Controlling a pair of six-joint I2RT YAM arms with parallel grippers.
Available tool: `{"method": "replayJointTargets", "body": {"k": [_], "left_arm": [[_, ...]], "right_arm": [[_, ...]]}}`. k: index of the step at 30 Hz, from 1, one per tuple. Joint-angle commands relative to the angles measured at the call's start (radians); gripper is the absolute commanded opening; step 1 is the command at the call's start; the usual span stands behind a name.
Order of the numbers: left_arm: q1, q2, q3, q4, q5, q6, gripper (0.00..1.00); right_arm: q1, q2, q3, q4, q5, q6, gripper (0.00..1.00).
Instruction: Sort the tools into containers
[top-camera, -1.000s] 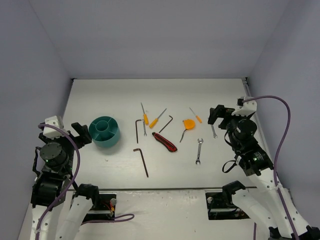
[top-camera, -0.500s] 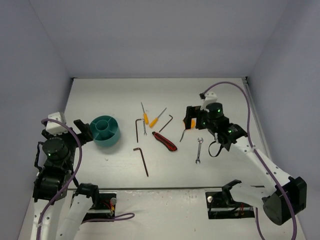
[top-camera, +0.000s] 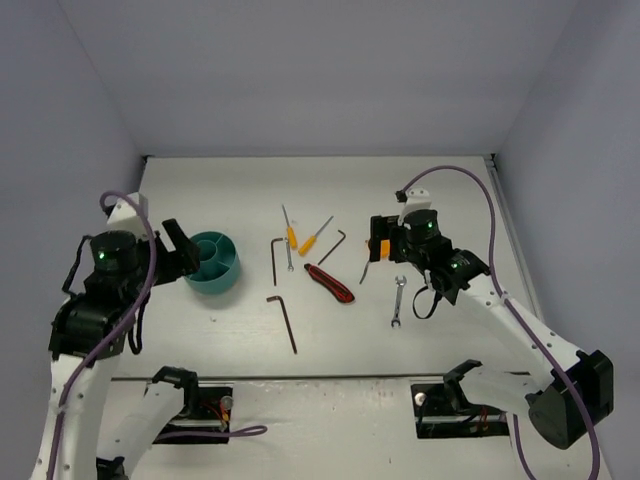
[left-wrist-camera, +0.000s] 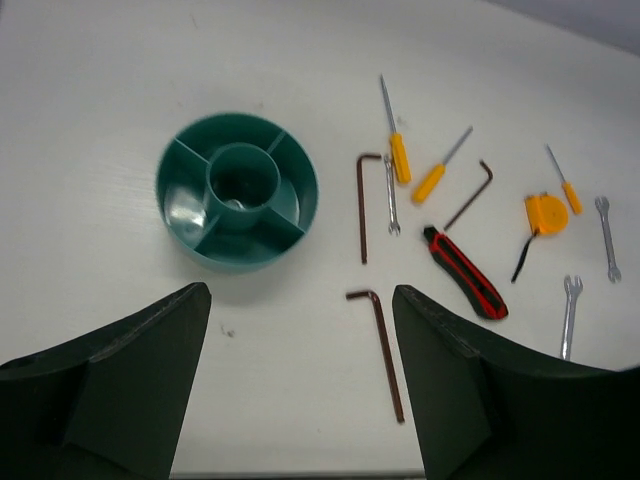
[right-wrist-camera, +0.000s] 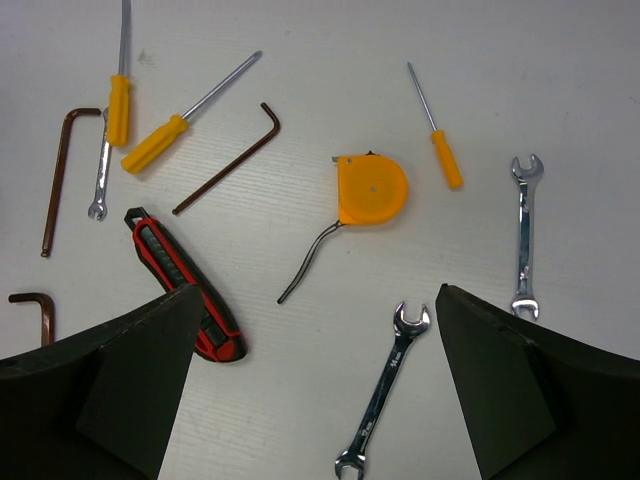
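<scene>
The teal divided bowl (top-camera: 212, 262) (left-wrist-camera: 237, 190) stands at the left, nothing visible in it. Right of it lie dark hex keys (top-camera: 283, 322) (left-wrist-camera: 378, 350), orange-handled screwdrivers (top-camera: 314, 238) (right-wrist-camera: 438, 140), silver wrenches (top-camera: 397, 302) (right-wrist-camera: 385, 400), the red-and-black knife (top-camera: 329, 283) (right-wrist-camera: 180, 282) and the orange-headed tool (right-wrist-camera: 371, 188). My left gripper (top-camera: 180, 250) (left-wrist-camera: 300, 295) is open and empty, raised beside the bowl's left. My right gripper (top-camera: 380, 245) (right-wrist-camera: 317, 295) is open and empty, above the orange-headed tool and a wrench.
The white table ends at a back wall and side walls; its front edge (top-camera: 300, 378) runs just past the nearest hex key. A second wrench (right-wrist-camera: 524, 235) lies at the far right, hidden under my right arm in the top view.
My right arm swung in from the right to hang over the orange-headed tool. My left arm shifted towards the bowl. No tool has moved.
</scene>
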Motion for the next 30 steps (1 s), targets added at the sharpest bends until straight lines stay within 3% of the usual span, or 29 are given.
{"method": "replayJointTargets", "body": {"k": [1,6,9,16,30], "left_arm": [[-0.174,0.205,0.047,-0.081,-0.098,-0.136,0.71],[-0.462,0.423,0.094,-0.079,-0.236,-0.333,0.71],[-0.563,0.585,0.096,-0.075,-0.265,-0.453,0.71],[-0.616,0.828,0.079,-0.015,-0.228,-0.586,0.67],[-0.615,1.043,0.037,0.073,-0.207,-0.661,0.53]], "right_arm": [[-0.004,-0.075,-0.001,0.038,0.045,0.014,1.0],[-0.004,-0.112,-0.02,0.039,0.073,0.023,1.0],[-0.004,-0.141,-0.035,0.04,0.093,0.029,1.0],[-0.004,-0.182,-0.057,0.041,0.124,0.04,1.0],[-0.002,-0.207,-0.075,0.044,0.133,0.047,1.0]]}}
